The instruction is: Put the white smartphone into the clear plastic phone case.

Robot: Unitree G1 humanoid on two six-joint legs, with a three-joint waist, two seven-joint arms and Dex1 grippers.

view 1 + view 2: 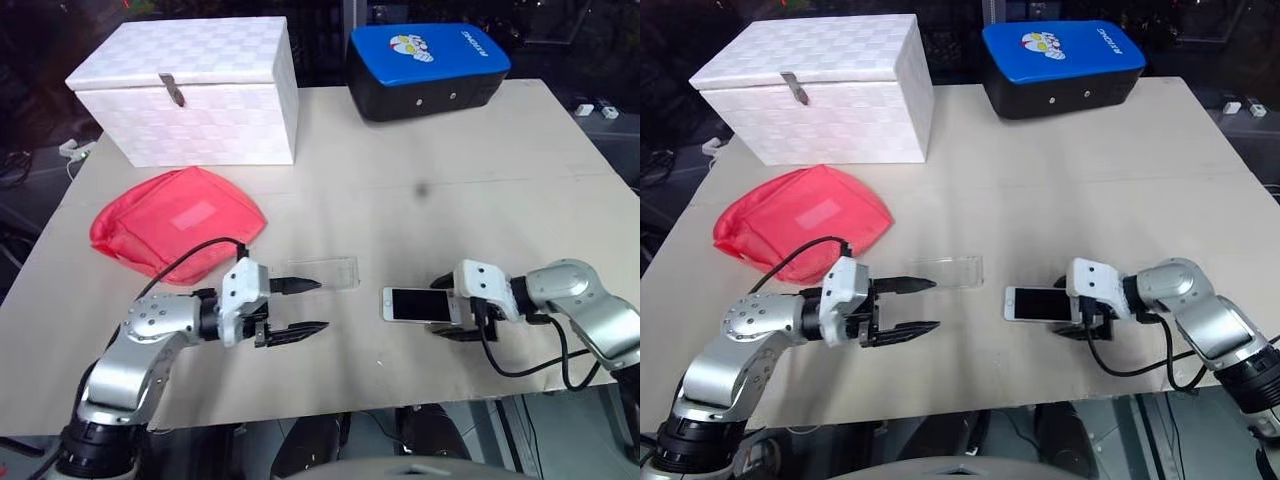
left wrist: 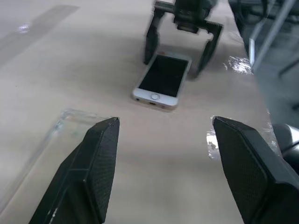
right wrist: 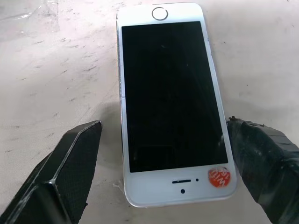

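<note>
The white smartphone (image 1: pixel 421 304) lies flat on the desk (image 1: pixel 450 180) between the spread fingers of the right gripper (image 3: pixel 161 168), not yet pinched. If they close unevenly, the slim phone may skid leftward. The clear plastic phone case (image 1: pixel 322 271) lies to its left, beside the left gripper (image 1: pixel 298 308), whose spread, empty fingers could nudge it.

Pale beige table (image 1: pixel 450 190), a bit scuffed. At the back there's a white woven box (image 1: pixel 195 92) with a latch, and a blue-topped black case (image 1: pixel 428 68) to its right. A red mesh bag (image 1: pixel 175 225) lies flat in front of the box. Near the front edge, the clear plastic phone case (image 1: pixel 325 272) and the white smartphone (image 1: pixel 420 304) lie flat, screen up, a little apart.
</note>
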